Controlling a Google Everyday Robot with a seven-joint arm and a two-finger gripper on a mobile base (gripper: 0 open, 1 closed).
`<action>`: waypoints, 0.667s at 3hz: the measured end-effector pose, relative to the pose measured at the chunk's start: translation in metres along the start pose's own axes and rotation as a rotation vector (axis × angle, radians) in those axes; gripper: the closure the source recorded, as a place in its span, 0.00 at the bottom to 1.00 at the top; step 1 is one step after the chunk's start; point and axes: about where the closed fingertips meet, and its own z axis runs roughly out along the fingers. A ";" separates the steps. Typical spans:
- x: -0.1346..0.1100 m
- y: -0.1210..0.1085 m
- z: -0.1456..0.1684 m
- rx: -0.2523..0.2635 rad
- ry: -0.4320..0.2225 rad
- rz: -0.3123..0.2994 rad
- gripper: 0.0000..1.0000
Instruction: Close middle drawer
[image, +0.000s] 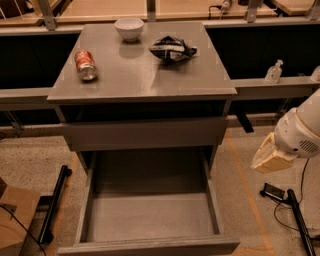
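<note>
The middle drawer (150, 215) is a wide grey tray pulled far out of the grey cabinet toward the camera, and it is empty. Its low plain front panel (150, 246) lies at the bottom edge of the view. Above it sits the taller grey drawer front (145, 132), pushed in. My arm comes in at the right edge, white and rounded (300, 132). Its cream-coloured gripper end (269, 156) hangs to the right of the cabinet, level with the open drawer's back and apart from it.
On the cabinet top (140, 75) stand a red soda can (85, 64) lying on its side, a white bowl (129, 28) and a dark chip bag (172, 49). A black bar (55, 202) lies on the floor at left, and cables and a black stand (292, 210) at right.
</note>
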 end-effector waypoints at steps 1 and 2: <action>0.000 0.000 0.000 0.000 0.000 0.000 1.00; 0.002 0.009 0.036 -0.089 0.021 0.003 1.00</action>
